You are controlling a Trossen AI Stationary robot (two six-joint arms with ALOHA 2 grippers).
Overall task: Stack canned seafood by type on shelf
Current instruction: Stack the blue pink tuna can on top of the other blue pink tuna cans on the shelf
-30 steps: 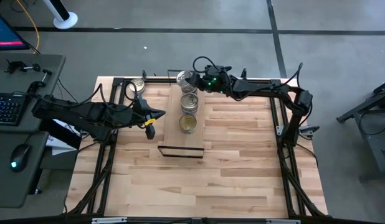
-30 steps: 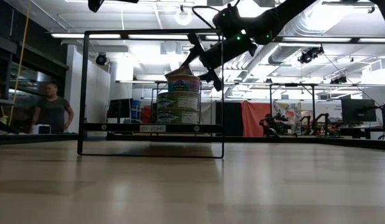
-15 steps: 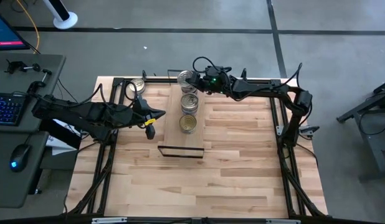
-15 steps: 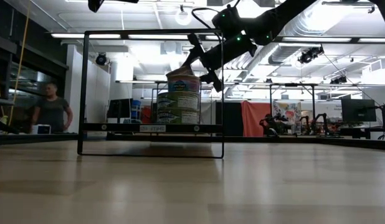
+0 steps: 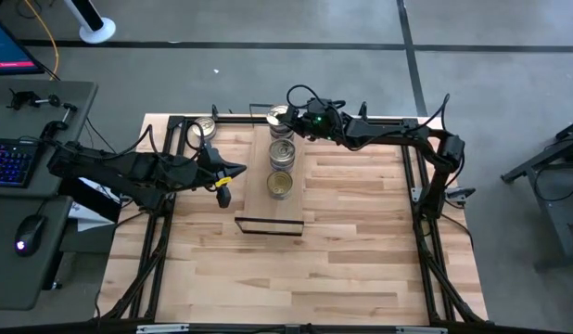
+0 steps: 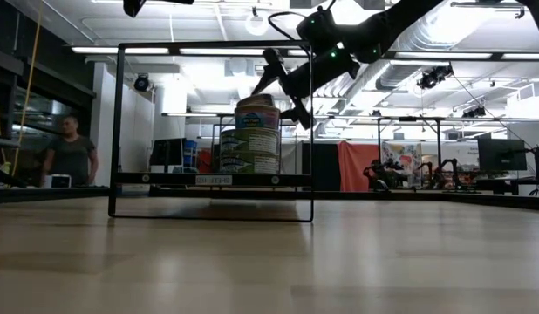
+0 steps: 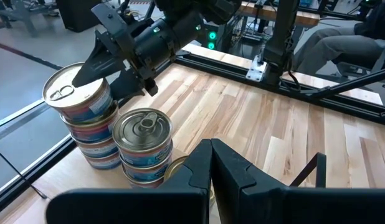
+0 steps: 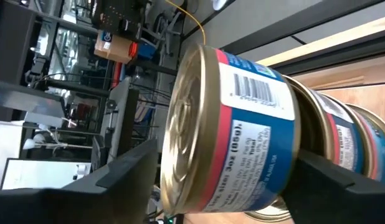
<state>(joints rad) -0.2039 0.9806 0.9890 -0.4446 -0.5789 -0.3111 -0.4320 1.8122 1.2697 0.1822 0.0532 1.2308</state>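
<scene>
The shelf is a narrow board in a black frame running from the table's far edge toward its middle. Tins stand on it in a row: a far stack of four, a stack of two, and a gold-lidded tin. The top tin of the far stack sits level. My right gripper is open at this tin, turned on its side, one finger over the lid and one beside the stack. My left gripper hovers shut and empty, left of the shelf. My right gripper's upper finger reaches over the far rim of the top tin's lid, coming level from the table's right. I cannot tell whether it touches the lid. The lower finger stands beside the stack, apart from it.
One more tin lies off the shelf near the table's far left corner. The shelf's near half is bare board. A desk with keyboard stands left of the table, and a person is in the room beyond.
The top tin of the far stack was tilted in my right gripper, its left side raised. It now sits level on the stack. The gripper has stayed in place, rolled a little, and its fingers have parted from the tin.
</scene>
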